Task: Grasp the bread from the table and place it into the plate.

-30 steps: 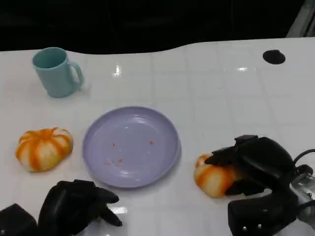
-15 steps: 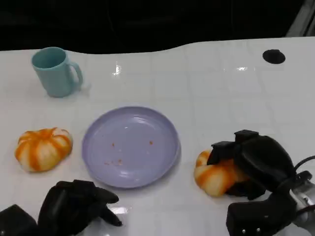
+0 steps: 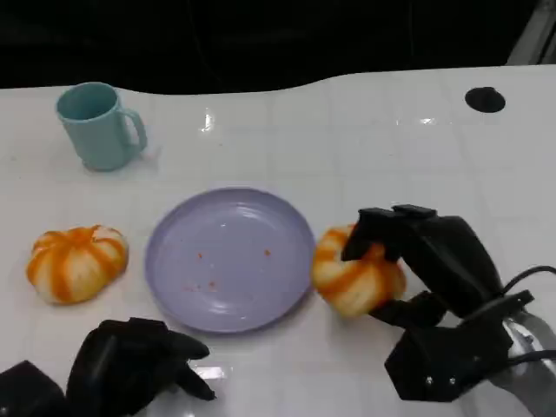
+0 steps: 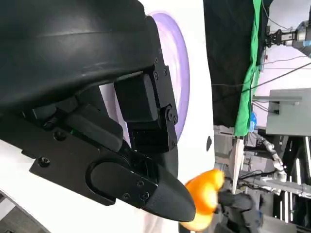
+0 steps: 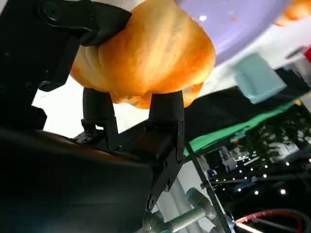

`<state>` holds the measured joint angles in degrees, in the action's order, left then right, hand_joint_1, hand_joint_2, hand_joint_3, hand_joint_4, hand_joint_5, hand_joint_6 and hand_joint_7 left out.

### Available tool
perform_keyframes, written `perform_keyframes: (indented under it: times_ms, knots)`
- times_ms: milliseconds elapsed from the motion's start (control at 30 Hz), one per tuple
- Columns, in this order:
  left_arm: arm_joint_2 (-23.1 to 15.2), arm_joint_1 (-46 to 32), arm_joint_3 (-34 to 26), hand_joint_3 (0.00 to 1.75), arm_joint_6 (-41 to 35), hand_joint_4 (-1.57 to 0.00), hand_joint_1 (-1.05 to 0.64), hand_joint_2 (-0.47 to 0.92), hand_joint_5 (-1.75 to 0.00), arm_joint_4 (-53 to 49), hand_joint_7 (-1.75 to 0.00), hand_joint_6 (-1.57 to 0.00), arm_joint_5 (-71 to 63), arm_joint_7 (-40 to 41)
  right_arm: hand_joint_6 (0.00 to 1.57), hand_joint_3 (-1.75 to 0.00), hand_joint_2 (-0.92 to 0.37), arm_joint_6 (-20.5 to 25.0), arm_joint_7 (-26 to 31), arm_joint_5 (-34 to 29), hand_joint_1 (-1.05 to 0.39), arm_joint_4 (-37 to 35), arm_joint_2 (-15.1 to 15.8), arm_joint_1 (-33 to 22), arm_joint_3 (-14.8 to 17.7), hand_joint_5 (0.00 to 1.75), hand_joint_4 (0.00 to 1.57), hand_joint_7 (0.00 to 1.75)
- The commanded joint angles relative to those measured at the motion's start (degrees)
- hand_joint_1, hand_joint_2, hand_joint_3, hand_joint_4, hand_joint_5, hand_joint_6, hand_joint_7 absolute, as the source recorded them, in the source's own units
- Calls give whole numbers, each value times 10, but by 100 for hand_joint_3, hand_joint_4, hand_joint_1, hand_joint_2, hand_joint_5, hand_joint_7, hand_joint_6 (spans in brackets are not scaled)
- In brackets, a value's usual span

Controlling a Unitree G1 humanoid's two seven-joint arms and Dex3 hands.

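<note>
Head view: the right hand [image 3: 417, 261] is gripping a bread roll [image 3: 354, 276], fingers wrapping over its top with another finger under its near side. The roll is sitting just beside the right rim of the lilac plate [image 3: 174, 287], apparently touching or barely short of it; whether it is lifted off the white table [image 3: 391, 156] I cannot tell from here. The plate is lying near the middle of the table and is carrying only a few crumbs. A second bread roll [image 3: 76, 262] is resting towards the table's left edge, untouched, and a teal mug [image 3: 97, 126] is standing near the far left corner. The left hand [image 3: 139, 360] is idling at the near edge, fingers curled in, holding nothing.

Left wrist view: the left hand's [image 4: 97, 121] shell is blocking most of the frame; the plate's rim [image 4: 182, 82] is showing beyond it, and the gripped roll [image 4: 204, 199] is appearing further off.

Right wrist view: the roll [image 5: 146, 58] is being pinched firmly between the right hand's fingers [image 5: 165, 109], with the plate [image 5: 238, 19] lying just past it.

Progress, as judged: the grasp is done and the roll is at the plate's edge. Carrying it over the rim and releasing it is still outstanding.
</note>
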<state>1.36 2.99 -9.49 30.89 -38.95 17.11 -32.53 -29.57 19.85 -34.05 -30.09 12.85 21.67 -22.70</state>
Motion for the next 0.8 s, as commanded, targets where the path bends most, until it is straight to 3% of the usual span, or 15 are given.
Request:
perform_keyframes:
  times_ms: [33, 267, 467, 800]
  knots:
    - [-8, -3, -2, 0, -3, -153, -105, 86, -56, -1, -20, -157, 2, -1, 80, -161, -13, -1, -17, 16, -6, -2, -26, 24, 7, 175, 101, 172]
    - [-7, -3, 1, 0, 5, -153, -105, 87, -56, -4, -19, -157, -6, 3, 77, -154, -19, 10, -9, -6, -4, -48, -67, 72, -6, 175, 99, 172]
    - [-6, -1, 2, 0, 7, -153, -105, 86, -56, -9, -19, -157, -3, -2, 85, -140, -27, 0, 62, -67, -8, -126, -90, 131, -41, 175, 98, 156]
    - [-3, 0, 7, 0, 11, -154, -105, 85, -57, -14, -20, -157, -12, 7, 78, -126, -39, 6, 143, -105, -15, -291, -146, 221, -82, 175, 93, 166]
